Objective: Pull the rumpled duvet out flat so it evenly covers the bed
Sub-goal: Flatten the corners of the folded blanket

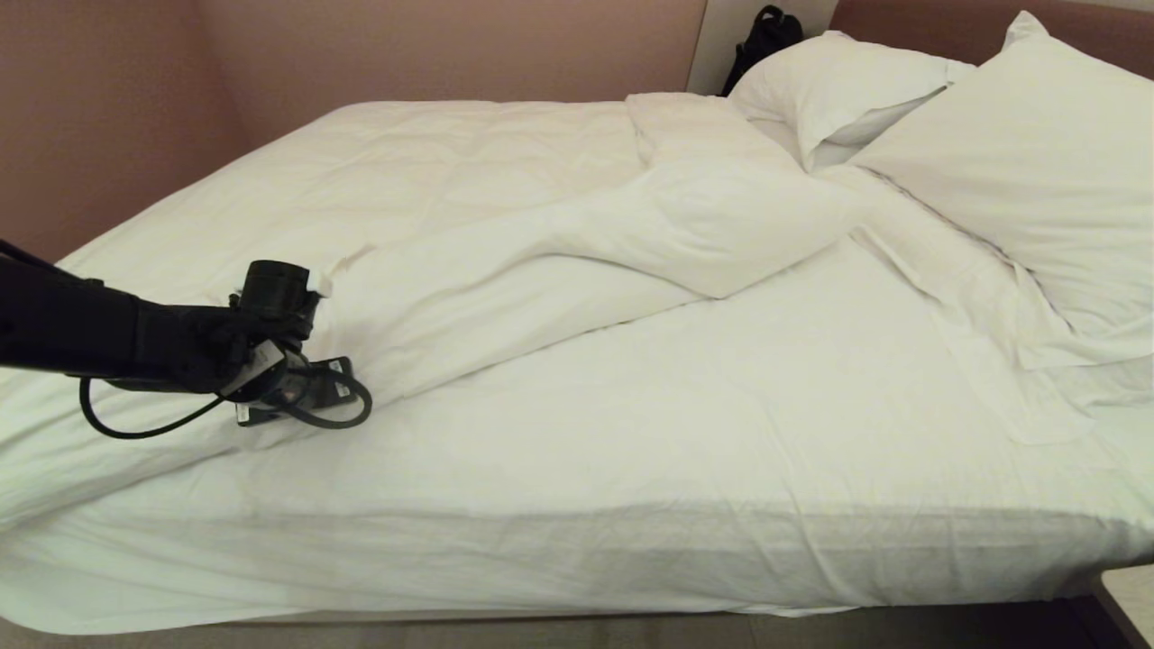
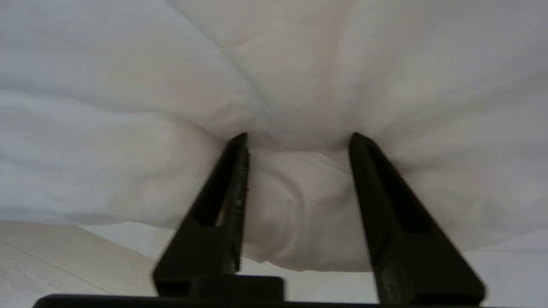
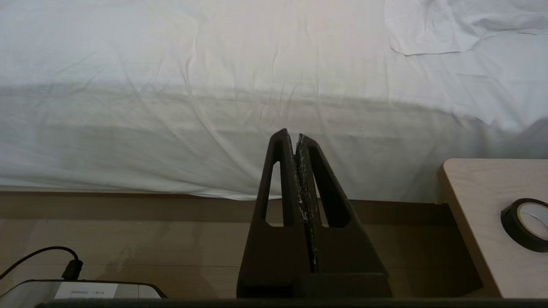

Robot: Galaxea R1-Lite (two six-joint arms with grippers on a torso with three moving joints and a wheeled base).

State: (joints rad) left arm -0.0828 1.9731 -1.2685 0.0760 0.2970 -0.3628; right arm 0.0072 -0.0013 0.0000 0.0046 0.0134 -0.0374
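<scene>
Left gripper [image 2: 298,141] stands partly open with duvet [image 1: 505,234] cloth bulging between its fingers, not clamped, at the near left of the bed [image 1: 631,559]. Duvet lies bunched diagonally. If the arm pulls now, I think the fold can slip out.

The duvet [image 1: 469,216] lies bunched across the bed's [image 1: 721,451] far left half, two pillows [image 1: 1019,153] at its right end.
</scene>
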